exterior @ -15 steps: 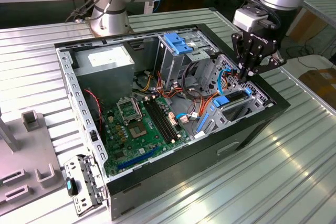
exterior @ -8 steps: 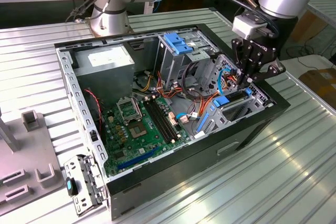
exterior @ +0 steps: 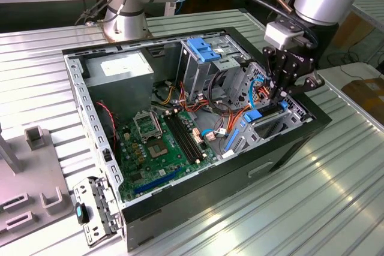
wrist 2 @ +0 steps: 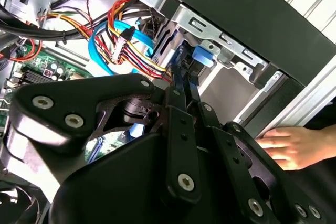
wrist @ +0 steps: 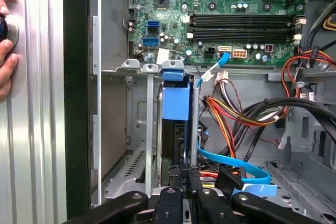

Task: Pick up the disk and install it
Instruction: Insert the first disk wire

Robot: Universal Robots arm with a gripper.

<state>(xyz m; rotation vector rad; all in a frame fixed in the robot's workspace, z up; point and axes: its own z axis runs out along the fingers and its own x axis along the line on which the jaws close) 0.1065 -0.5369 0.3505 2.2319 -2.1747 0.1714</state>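
The disk [wrist: 175, 103] stands on edge in the metal drive bay [wrist: 139, 66] at the case's front corner, with its blue carrier rail at the end toward the motherboard and its dark body running back toward my gripper. My gripper [wrist: 184, 174] is shut on the disk's near edge, its two thin black fingers [wrist 2: 178, 85] close together. In the second wrist view the gripper [wrist 2: 184, 74] meets the disk's blue tab [wrist 2: 203, 55] at the bay. In the exterior view my gripper [exterior: 279, 97] reaches down into the case on the exterior view's right, beside the blue rail [exterior: 252, 114].
Bundles of orange, red and blue cables [wrist: 236, 114] lie right beside the bay. The green motherboard [exterior: 162, 142], a grey power-supply box [exterior: 123, 67] and a blue bracket on the cage [exterior: 204, 49] fill the case. A person's hand [wrist: 5, 35] rests on the ribbed table outside the case wall.
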